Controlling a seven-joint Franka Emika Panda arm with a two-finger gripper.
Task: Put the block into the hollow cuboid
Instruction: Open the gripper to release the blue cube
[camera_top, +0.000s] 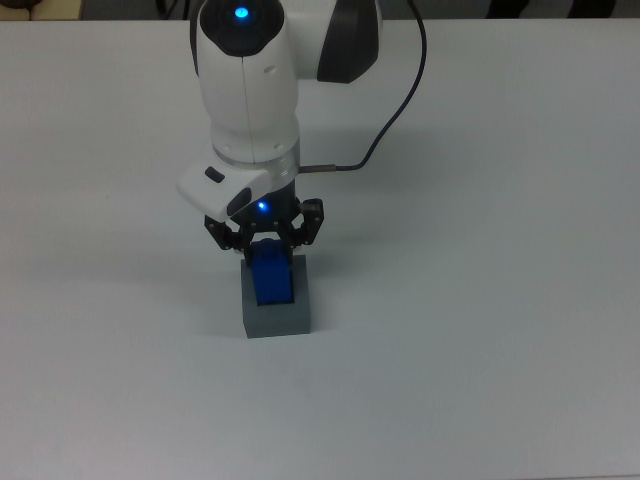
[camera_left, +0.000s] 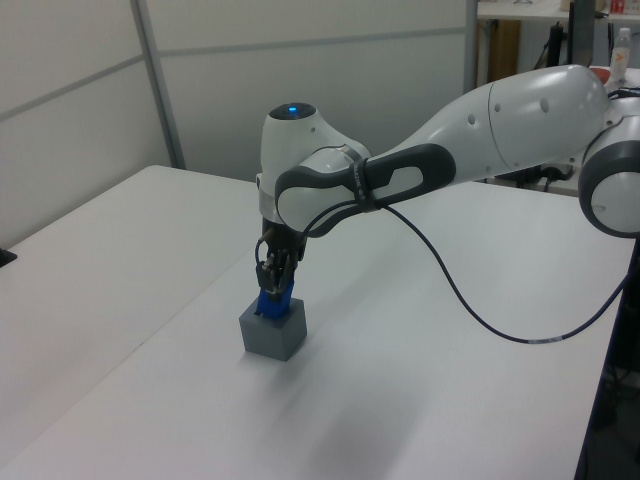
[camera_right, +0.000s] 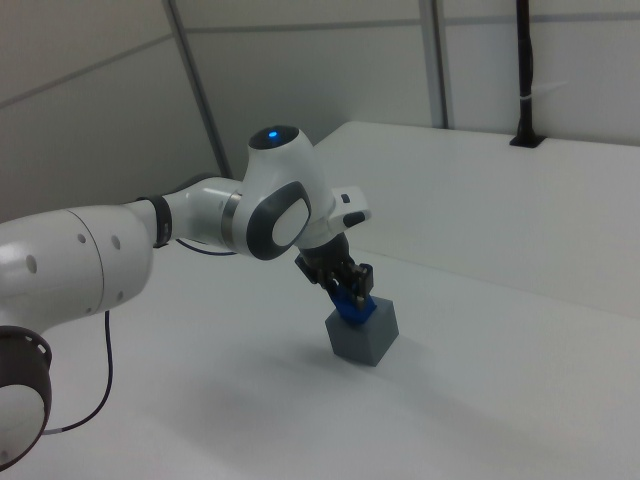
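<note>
— Where is the block (camera_top: 271, 280)?
— Standing in the hollow cuboid's (camera_top: 276, 315) recess, top sticking out, mid-table (camera_top: 480, 300).
— And the gripper (camera_top: 264, 238)?
— Fingers clamped on the block's top.

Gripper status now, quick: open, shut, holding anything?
Gripper: shut on the blue block, which sits partly down in the grey box.

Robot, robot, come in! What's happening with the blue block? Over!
Gripper shut on the blue block. Block partway down in the grey box. Nothing in the way on the table.
</note>
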